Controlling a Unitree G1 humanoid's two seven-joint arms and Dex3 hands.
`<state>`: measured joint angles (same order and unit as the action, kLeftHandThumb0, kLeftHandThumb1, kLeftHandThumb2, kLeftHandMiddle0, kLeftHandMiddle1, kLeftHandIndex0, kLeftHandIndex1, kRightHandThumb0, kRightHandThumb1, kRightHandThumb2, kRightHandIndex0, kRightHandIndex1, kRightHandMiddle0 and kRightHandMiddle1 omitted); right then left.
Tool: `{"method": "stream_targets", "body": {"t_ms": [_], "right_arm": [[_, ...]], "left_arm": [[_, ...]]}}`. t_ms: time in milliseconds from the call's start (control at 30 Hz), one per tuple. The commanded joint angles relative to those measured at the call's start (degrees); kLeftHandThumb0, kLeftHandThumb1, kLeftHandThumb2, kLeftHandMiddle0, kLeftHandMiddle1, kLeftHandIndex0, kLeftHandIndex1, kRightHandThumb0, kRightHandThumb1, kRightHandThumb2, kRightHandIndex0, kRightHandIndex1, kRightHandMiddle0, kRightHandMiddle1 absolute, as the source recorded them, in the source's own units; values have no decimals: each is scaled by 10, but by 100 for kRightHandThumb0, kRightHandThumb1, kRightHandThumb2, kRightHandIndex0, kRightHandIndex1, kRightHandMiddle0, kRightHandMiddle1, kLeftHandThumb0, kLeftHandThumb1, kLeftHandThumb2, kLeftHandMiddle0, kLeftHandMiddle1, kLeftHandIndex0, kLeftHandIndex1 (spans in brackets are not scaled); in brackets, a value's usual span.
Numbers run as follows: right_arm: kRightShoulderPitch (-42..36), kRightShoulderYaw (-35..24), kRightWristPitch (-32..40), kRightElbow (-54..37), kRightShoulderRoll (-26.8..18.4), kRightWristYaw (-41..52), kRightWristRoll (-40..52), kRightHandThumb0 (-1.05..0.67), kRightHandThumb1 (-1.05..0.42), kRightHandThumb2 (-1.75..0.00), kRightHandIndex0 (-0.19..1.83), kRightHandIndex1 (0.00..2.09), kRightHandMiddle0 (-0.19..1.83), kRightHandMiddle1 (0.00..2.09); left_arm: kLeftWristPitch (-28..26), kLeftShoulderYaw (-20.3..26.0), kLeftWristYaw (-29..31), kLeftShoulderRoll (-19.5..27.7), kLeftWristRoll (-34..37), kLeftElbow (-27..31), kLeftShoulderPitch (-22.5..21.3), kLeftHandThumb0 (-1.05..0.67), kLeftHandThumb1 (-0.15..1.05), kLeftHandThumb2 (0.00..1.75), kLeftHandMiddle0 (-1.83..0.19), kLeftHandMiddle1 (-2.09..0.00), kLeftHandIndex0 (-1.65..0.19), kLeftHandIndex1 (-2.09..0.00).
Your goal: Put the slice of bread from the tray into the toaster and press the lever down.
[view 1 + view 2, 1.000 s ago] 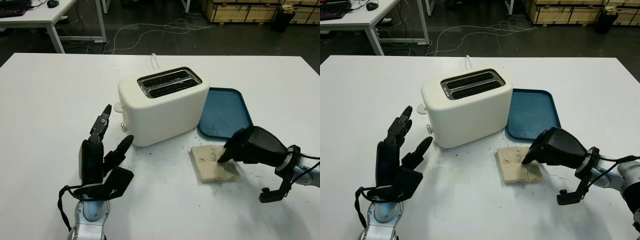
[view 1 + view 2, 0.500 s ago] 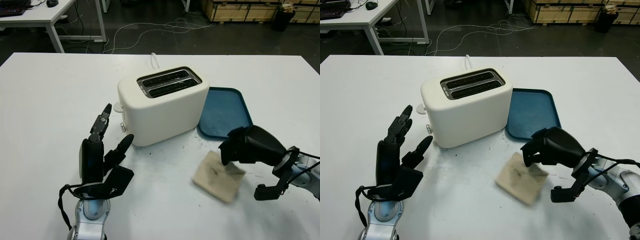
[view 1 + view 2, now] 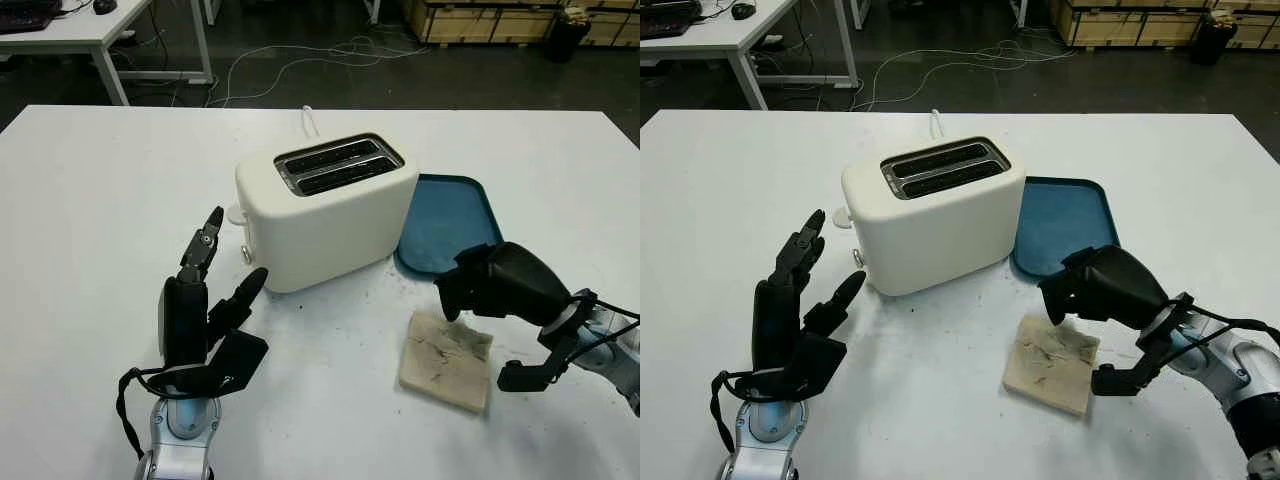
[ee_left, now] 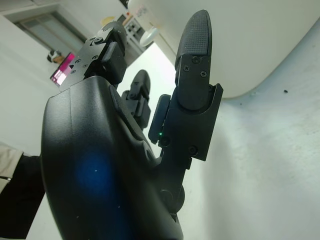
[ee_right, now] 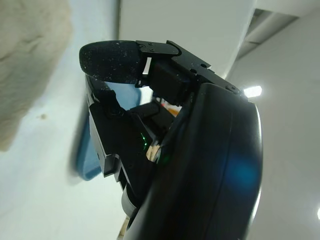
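**A:** Where was the bread when you looked?

**B:** The slice of bread (image 3: pixel 447 346) lay flat on the white table (image 3: pixel 90 200), off the blue tray (image 3: pixel 446 222) and nearer the robot than the tray's front edge. It sat at an angle, one corner pointing toward the toaster (image 3: pixel 326 208).

**A:** Was the robot holding it?

**B:** I couldn't say it was. The right hand (image 3: pixel 497 283) hung just over the far edge of the slice, between the bread and the tray, black shell up and fingers turned down toward the table. Whether the fingertips touched the bread, or were curled, I could not tell from where I stood.

**A:** And the other hand?

**B:** The left hand (image 3: pixel 203 315) was out in front of the toaster's near corner, held roughly level over the table, fingers pointing forward and holding nothing. It was close to the toaster but apart from it.

**A:** The toaster itself?

**B:** Cream-coloured, in the middle of the table, two slots (image 3: pixel 337 165) on top with nothing in them. The tray lay just beside it on the right, touching or nearly so. A small knob (image 3: pixel 246 255) showed on the end face nearest the left hand, and a white cord (image 3: pixel 310 120) ran off behind.
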<state>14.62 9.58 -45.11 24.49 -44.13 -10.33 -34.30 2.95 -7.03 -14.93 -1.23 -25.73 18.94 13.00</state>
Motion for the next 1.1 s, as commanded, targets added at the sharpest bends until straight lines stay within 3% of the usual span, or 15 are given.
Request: {"method": "stream_targets", "body": {"t_ms": [0,100,133,167,200,267,300,467,600,800,1067], "right_arm": [[-21,-37,102,-78,8,60,46,7,-84,-1,94,168,90,137],[-55,-84,284,-224,9,176,95,3,-78,0,76,162,81,120],[-61,-98,335,-265,0,221,113,-5,-77,0,69,152,77,111],[-69,-112,382,-303,-11,264,129,-15,-76,0,66,131,76,92],[-76,-124,418,-333,-18,296,138,-26,-74,0,70,94,81,55],[-106,-145,457,-387,-18,334,157,-33,-74,0,73,57,87,16],[-124,-153,468,-416,-13,345,166,-33,-74,0,72,50,85,9],[-213,-176,468,-519,8,341,133,-33,-70,0,66,20,74,0],[-245,-165,524,-534,-15,382,66,-56,-83,-4,62,8,64,0],[-274,-132,599,-604,12,420,-14,-66,-91,-2,80,14,52,0],[-278,-67,585,-582,19,410,-128,-71,-92,-16,78,11,51,0]], "left_arm": [[0,0,-3,1,-5,0,-2,-64,92,28,-45,-1,-34,0],[-1,-1,-4,-1,-5,1,-1,-65,92,28,-45,-1,-34,0],[-1,-2,-5,-2,-5,0,-1,-65,92,28,-45,-1,-34,0],[0,-3,-6,-2,-6,0,0,-65,92,28,-45,-1,-34,0],[1,-3,-7,-3,-7,0,0,-65,92,28,-45,-1,-34,0],[5,-5,-8,-2,-6,-2,2,-64,92,28,-45,-1,-34,0],[6,-5,-8,-2,-6,-3,2,-64,92,28,-45,-1,-34,0],[2,-9,-11,-4,-11,-1,3,-64,92,27,-46,-1,-34,0],[-3,-11,-10,-5,-11,4,6,-63,92,25,-46,-1,-35,0],[2,-11,-5,-4,-3,2,9,-63,92,25,-45,0,-33,0],[-2,-14,-6,-7,-2,4,10,-62,92,24,-44,0,-33,0]]}}
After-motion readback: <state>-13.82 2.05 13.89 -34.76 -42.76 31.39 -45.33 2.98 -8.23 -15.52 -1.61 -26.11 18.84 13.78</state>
